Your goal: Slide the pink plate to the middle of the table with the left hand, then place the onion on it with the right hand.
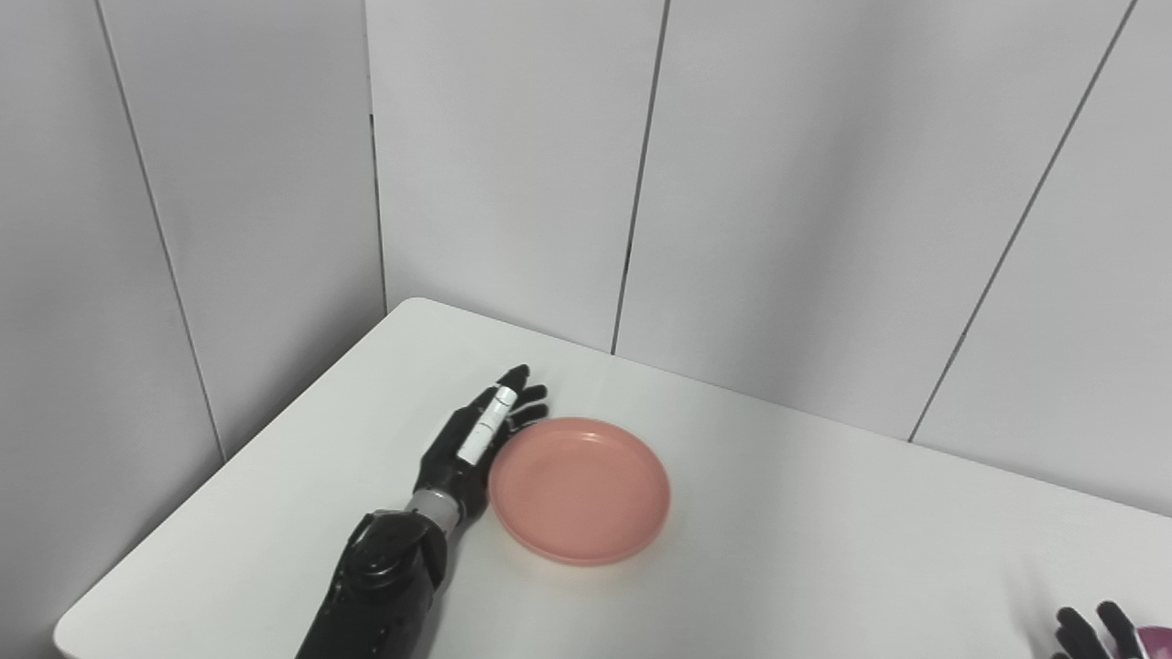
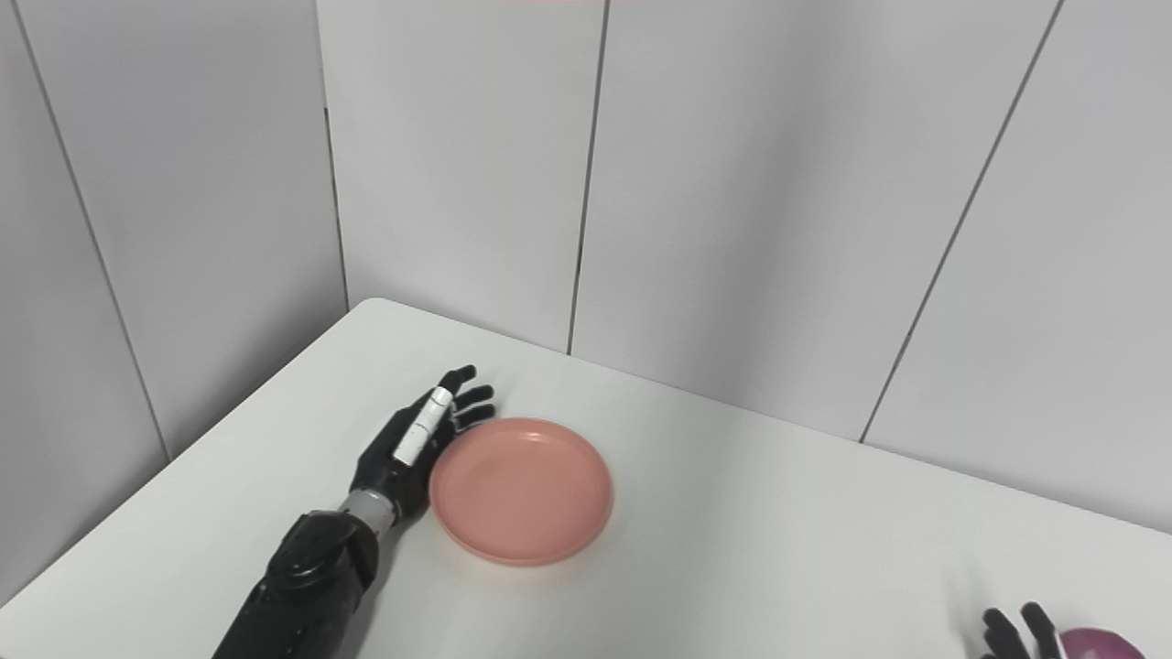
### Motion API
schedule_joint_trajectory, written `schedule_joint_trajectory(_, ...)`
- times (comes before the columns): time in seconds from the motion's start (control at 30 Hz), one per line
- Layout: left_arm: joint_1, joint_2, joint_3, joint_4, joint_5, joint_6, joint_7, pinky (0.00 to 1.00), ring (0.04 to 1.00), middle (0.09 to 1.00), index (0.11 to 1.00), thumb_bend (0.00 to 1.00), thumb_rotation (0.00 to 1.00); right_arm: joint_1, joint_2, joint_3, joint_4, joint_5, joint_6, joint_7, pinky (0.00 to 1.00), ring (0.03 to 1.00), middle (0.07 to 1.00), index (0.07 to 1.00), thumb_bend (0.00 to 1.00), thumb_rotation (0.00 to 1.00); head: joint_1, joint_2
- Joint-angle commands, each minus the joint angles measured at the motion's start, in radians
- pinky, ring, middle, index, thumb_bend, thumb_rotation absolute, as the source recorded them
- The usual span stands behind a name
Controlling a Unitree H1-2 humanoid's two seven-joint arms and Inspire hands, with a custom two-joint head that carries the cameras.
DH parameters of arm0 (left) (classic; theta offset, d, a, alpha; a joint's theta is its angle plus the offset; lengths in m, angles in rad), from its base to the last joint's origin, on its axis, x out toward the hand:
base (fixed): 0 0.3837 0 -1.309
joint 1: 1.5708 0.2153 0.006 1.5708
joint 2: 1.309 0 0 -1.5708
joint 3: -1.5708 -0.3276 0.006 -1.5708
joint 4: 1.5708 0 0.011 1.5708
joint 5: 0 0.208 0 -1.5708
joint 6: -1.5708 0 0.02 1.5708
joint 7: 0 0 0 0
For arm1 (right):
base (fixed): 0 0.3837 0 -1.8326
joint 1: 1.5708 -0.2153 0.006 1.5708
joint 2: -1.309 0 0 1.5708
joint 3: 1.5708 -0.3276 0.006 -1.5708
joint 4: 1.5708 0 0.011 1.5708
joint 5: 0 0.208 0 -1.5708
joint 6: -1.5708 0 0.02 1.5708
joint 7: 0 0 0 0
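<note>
At the far left, the white worktop (image 1: 824, 549) ends in a rounded corner set against grey wall panels (image 1: 513, 165). The left arm comes up from the bottom edge there, and the left robot hand (image 1: 476, 435) lies low over the worktop with its fingers (image 1: 517, 380) stretched out and a little apart, pointing toward the wall. It is spread and grips nothing. Its inner edge sits right against the left rim of the pink plate (image 1: 579, 490), touching it or very nearly so.

The plate lies flat on the worktop, somewhat left of the picture's middle, with nothing on it. Beyond it to the right, a long stretch of bare worktop runs on toward the back wall and the right edge.

In the bottom right corner only the dark fingertips (image 2: 1007, 631) of the right robot hand (image 2: 1021, 636) rise into the picture; the rest of that hand lies below the frame. The tips stand apart from one another, but I cannot tell from so little whether this hand is spread or closed on something. Just beside them, at the very bottom edge, shows a rounded purple form, probably the onion (image 2: 1099, 643), cut off by the frame. It lies well apart from the plate. Whether the fingertips touch it cannot be made out.
</note>
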State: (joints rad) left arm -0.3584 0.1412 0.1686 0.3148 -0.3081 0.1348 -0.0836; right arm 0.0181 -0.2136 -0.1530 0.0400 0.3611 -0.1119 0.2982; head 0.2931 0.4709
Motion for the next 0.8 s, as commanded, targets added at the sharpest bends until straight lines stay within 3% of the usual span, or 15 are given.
schedule_joint_trajectory(0.0,-0.013,-0.025,-0.014,0.017,0.007,0.027,0.0,0.86,0.826,0.826,0.865,0.82,0.72,0.112,0.068,0.033,0.077,-0.001,0.037,-0.01,1.0,0.975,0.914,0.991,0.78,1.0,-0.008,0.004)
schedule_joint_trajectory(0.33,-0.002,-0.099,-0.033,-0.005,-0.01,0.071,-0.006,0.88,0.834,0.827,0.855,0.83,0.69,0.112,0.086,0.044,0.071,-0.018,0.019,-0.016,0.94,0.928,0.88,0.945,0.86,0.99,-0.1,0.042)
schedule_joint_trajectory(0.57,0.042,-0.092,-0.085,-0.07,0.007,0.125,-0.04,0.88,0.84,0.83,0.863,0.83,0.72,0.11,0.107,0.056,0.065,-0.042,0.001,-0.019,0.86,0.872,0.837,0.888,0.92,0.89,-0.211,0.08)
schedule_joint_trajectory(0.77,0.086,-0.099,-0.102,-0.114,0.002,0.161,-0.049,0.88,0.85,0.844,0.865,0.82,0.72,0.114,0.137,0.078,0.02,-0.085,0.012,-0.048,0.86,0.87,0.84,0.901,0.93,0.87,-0.266,0.097)
